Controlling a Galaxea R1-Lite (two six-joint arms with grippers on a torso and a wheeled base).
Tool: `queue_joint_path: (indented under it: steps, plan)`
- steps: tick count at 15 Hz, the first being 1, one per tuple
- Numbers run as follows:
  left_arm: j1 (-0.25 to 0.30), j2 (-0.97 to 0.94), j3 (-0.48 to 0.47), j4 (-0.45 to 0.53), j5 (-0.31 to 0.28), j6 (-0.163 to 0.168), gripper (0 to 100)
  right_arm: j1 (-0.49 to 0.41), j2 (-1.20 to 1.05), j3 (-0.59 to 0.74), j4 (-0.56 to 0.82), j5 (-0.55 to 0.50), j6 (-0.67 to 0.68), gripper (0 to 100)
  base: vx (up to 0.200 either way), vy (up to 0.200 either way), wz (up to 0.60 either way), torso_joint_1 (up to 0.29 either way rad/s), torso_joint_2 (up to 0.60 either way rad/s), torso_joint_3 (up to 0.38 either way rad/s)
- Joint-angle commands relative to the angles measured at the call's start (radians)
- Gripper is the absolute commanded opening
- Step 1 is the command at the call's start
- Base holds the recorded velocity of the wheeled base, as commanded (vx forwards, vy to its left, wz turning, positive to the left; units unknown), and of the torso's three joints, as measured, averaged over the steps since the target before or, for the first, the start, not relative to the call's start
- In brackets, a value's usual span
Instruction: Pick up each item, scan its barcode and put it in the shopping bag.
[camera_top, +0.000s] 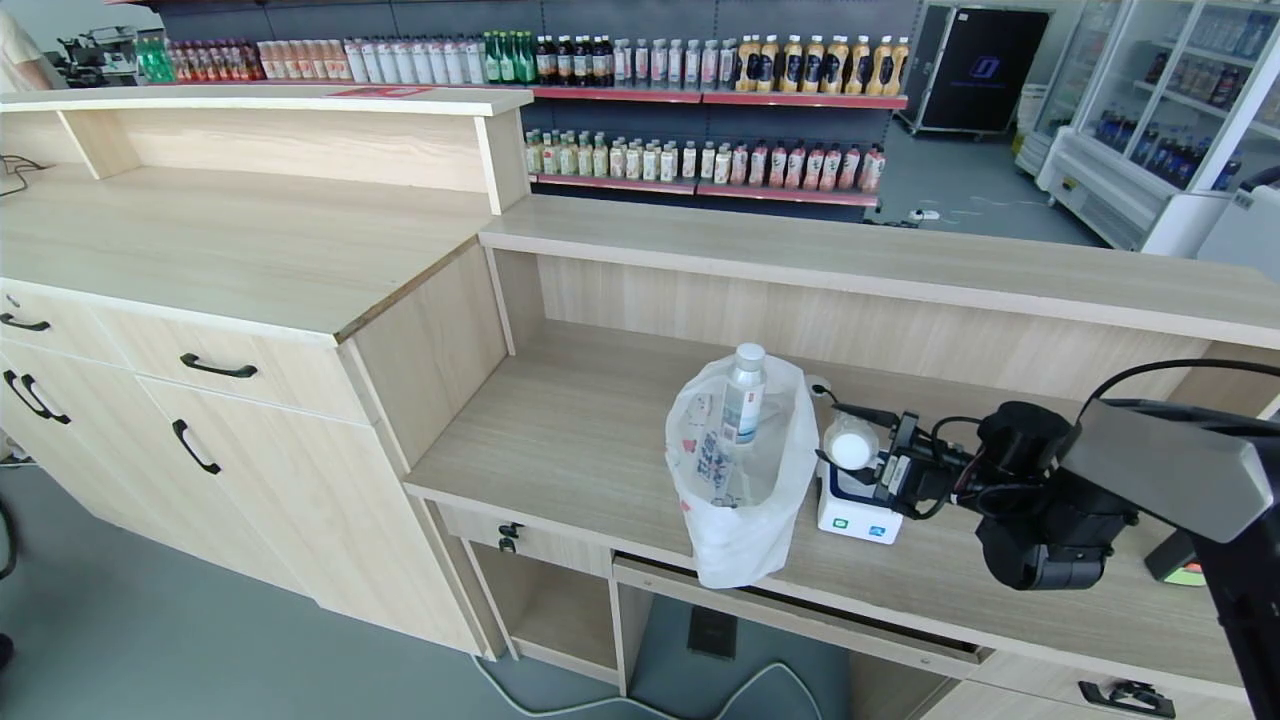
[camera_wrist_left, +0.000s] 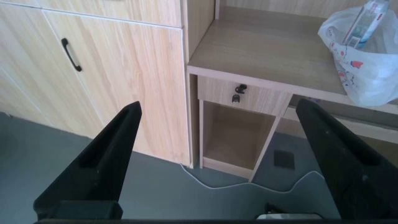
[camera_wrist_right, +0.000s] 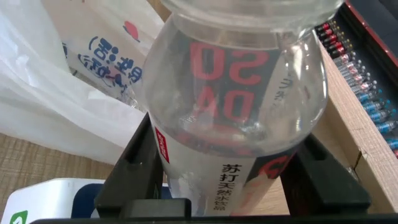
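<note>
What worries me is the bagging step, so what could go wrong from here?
1. The shopping bag sits right at the counter's front edge, so a push from the soda bottle held in the right gripper could tip it off.
2. The standing bottle already in the bag takes up part of its mouth, so the incoming one might knock against it.

Clear bottle (camera_top: 850, 446) over scanner (camera_top: 858, 518); second bottle (camera_top: 744, 395) upright in shopping bag (camera_top: 745, 520).
</note>
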Motion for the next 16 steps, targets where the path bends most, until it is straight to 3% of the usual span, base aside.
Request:
queue_joint_path:
  steps: [1, 7, 11, 14, 16]
  plan:
    - [0.0, 0.0, 0.0, 0.0, 0.0, 0.0, 100, 0.0, 0.011, -0.006, -0.001, 0.0, 0.0, 0, 0.0, 0.0, 0.0, 0.0, 0.0, 0.0]
    - [0.0, 0.0, 0.0, 0.0, 0.0, 0.0, 100, 0.0, 0.01, -0.014, -0.001, -0.001, 0.003, 0, 0.0, 0.0, 0.0, 0.0, 0.0, 0.0]
    - [0.0, 0.0, 0.0, 0.0, 0.0, 0.0, 100, -0.021, -0.194, 0.031, 0.013, -0.011, 0.168, 0, 0.0, 0.0, 0.0, 0.0, 0.0, 0.0]
    - [0.0, 0.0, 0.0, 0.0, 0.0, 0.0, 100, -0.116, -0.516, 0.1, 0.263, -0.028, 0.337, 0, 0.0, 0.0, 0.0, 0.0, 0.0, 0.0]
    - [0.0, 0.0, 0.0, 0.0, 0.0, 0.0, 100, -0.181, -0.667, 0.154, 0.434, -0.136, 0.435, 0, 0.0, 0.0, 0.0, 0.0, 0.0, 0.0]
